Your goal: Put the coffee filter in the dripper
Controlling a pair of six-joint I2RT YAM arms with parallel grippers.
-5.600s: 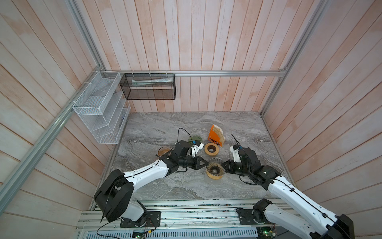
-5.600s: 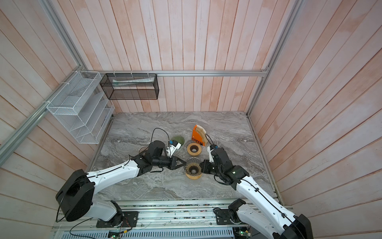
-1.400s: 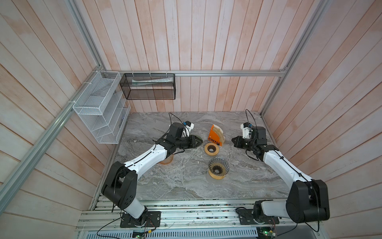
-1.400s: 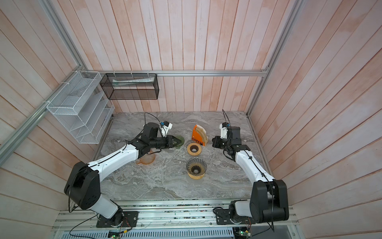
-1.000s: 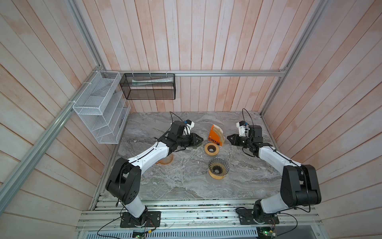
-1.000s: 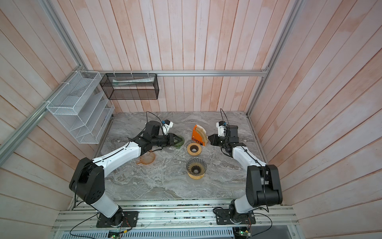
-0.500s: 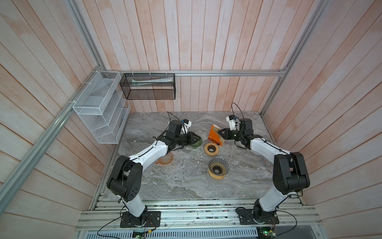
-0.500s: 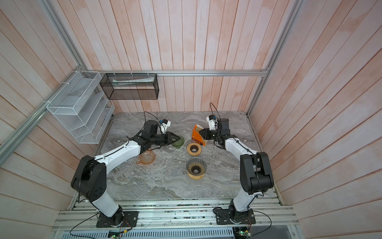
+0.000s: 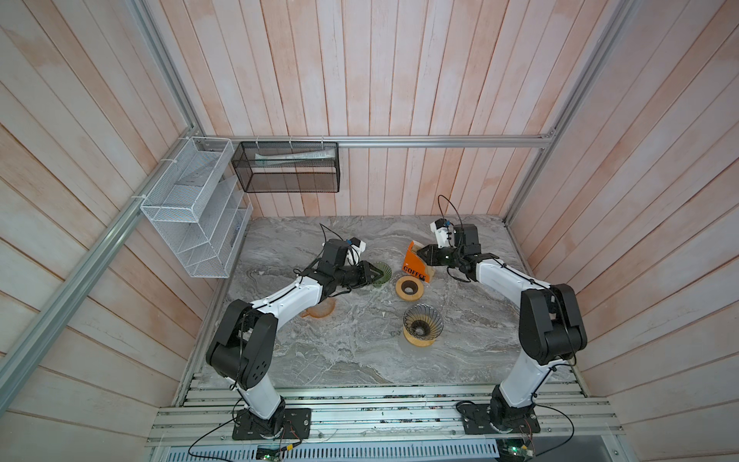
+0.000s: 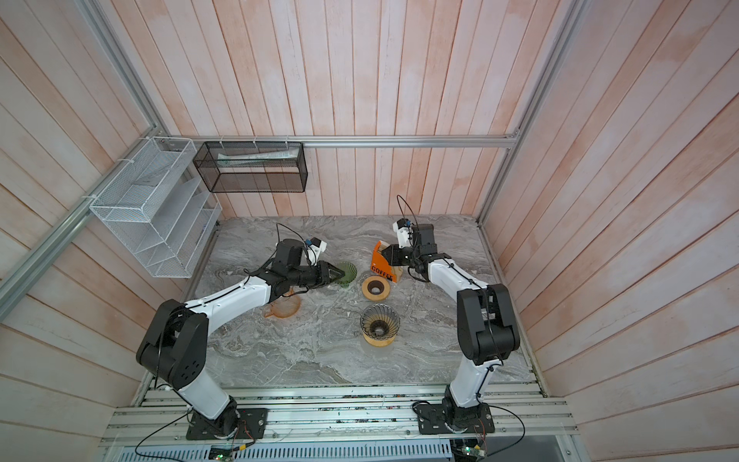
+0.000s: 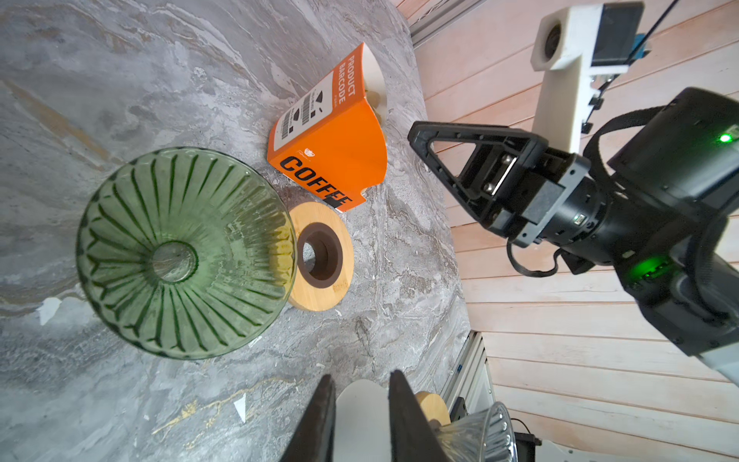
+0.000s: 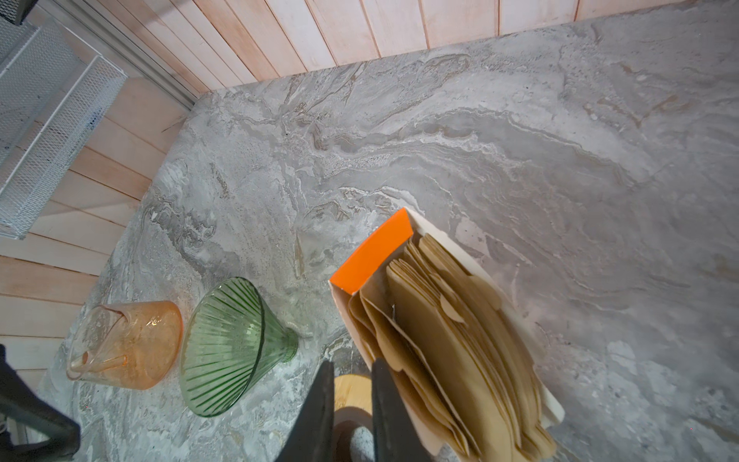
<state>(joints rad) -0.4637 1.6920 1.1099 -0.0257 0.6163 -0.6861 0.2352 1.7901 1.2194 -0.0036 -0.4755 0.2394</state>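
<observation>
The coffee filters (image 12: pixel 452 340) stood stacked in the orange box (image 9: pixel 414 265), its open top facing our right gripper (image 9: pixel 420 253), whose jaws were narrowly parted and empty at the mouth, set, we judged, to pinch one sheet. Our left gripper (image 9: pixel 372 274), equally narrow and empty, hovered beside the green dripper (image 9: pixel 384 274) standing upright, probably to steady it. The clear dripper (image 9: pixel 422 323) stood upright nearby.

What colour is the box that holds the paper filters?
The filter box is orange, with black COFFEE lettering; it shows best in the left wrist view.
</observation>
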